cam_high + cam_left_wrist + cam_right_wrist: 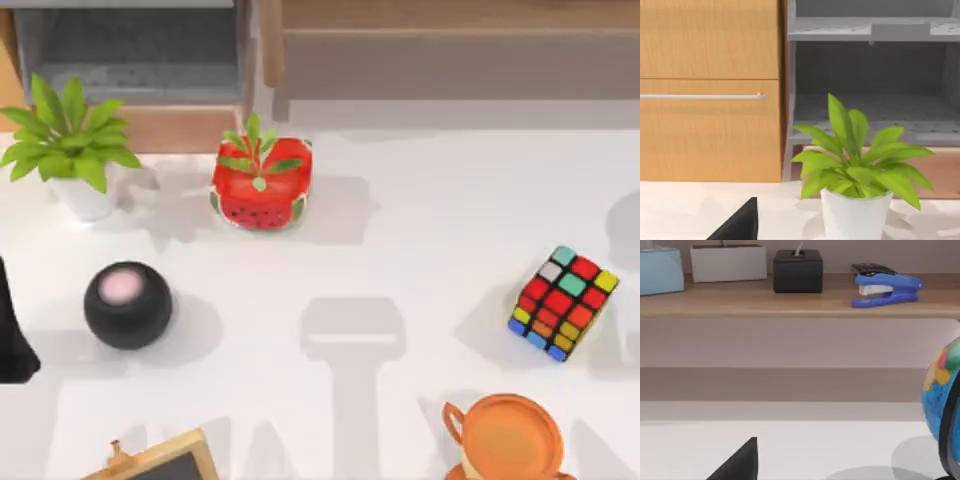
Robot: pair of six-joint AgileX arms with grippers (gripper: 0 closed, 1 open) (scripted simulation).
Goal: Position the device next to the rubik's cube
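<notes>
The rubik's cube (562, 303) sits tilted on the white table (400, 250) at the right side, with red, teal, yellow, orange and blue stickers on a black grid. The device is out of view. A dark part of my left arm (12, 335) shows at the table's left edge, far from the cube. In the left wrist view a black wedge of my left gripper (740, 225) points toward a potted plant. A like black wedge of my right gripper (740, 464) hangs over bare table in the right wrist view.
A black ball speaker with a pink top (127, 304) stands at the left. A leafy plant in a white pot (72, 150) and a watermelon-patterned planter (261, 183) stand at the back. An orange cup (510, 435) and a wooden-framed board (165, 462) sit at the front edge.
</notes>
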